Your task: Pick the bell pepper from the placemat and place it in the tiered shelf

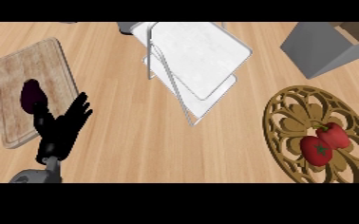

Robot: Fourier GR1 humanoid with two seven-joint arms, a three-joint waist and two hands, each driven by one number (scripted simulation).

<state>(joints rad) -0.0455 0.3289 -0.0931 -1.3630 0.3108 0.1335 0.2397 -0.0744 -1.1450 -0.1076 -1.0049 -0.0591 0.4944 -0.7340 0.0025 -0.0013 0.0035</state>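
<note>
Seeing red bell pepper [325,143] lying on round carved wooden placemat [288,118] at right | white wire-framed tiered shelf [193,61] mid-surface | my left hand [61,126] released, fingers spread | right hand unseen

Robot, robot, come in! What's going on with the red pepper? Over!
Left hand open, resting. Right hand not in view. Pepper on placemat, untouched. Shelf unblocked.

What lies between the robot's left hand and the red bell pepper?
Head view: between the open black left hand and the red bell pepper on the round wooden openwork placemat lies bare wooden counter.
</note>
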